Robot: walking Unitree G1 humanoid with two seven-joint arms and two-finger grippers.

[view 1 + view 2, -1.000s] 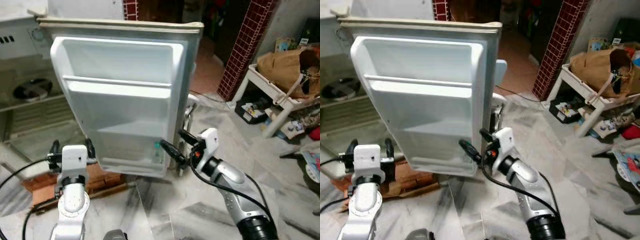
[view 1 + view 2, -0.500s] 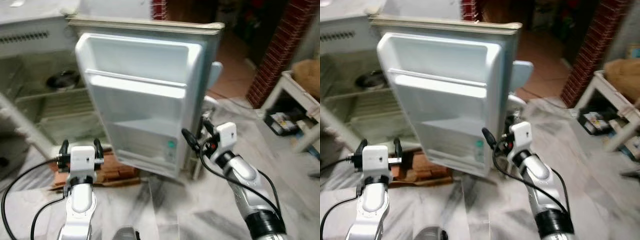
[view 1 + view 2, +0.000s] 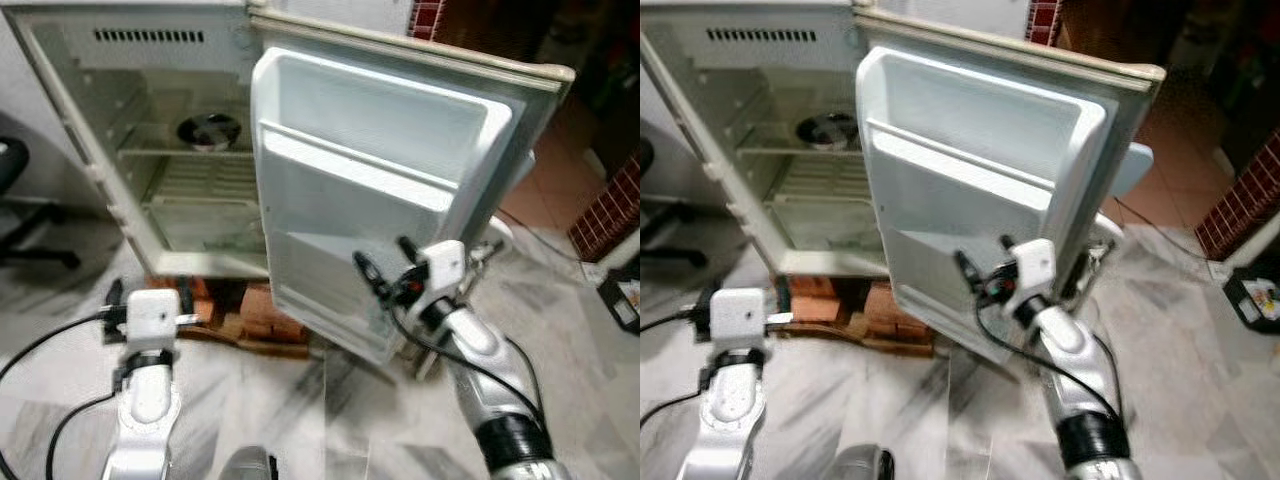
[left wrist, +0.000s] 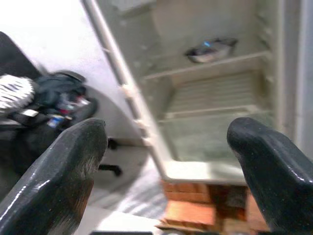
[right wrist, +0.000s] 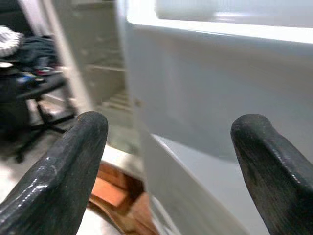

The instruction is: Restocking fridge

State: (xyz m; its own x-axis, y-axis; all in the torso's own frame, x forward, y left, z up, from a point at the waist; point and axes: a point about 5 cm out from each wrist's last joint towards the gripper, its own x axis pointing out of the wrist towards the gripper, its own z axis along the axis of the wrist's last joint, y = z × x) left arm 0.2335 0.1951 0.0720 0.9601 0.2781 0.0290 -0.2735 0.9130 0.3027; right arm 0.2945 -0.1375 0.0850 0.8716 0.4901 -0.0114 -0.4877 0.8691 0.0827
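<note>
Right hand (image 3: 381, 273), fingers spread and empty, hovers just before the open fridge door (image 3: 380, 190); the fridge (image 3: 150, 150) cabinet stands ahead-left, nearer the left hand (image 3: 150, 300), also spread and empty, beside bricks (image 3: 250, 315).

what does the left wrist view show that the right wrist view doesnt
Left wrist: the fridge's open cabinet, with a metal bowl on its upper shelf, between the open left pincer's fingers.

Right wrist: the inner face of the fridge door close up, between the open right pincer's fingers, with the door's white shelf rim above.

Both: the bricks under the fridge, a chair heaped with dark clothes beside it, and empty, spread black fingers.
</note>
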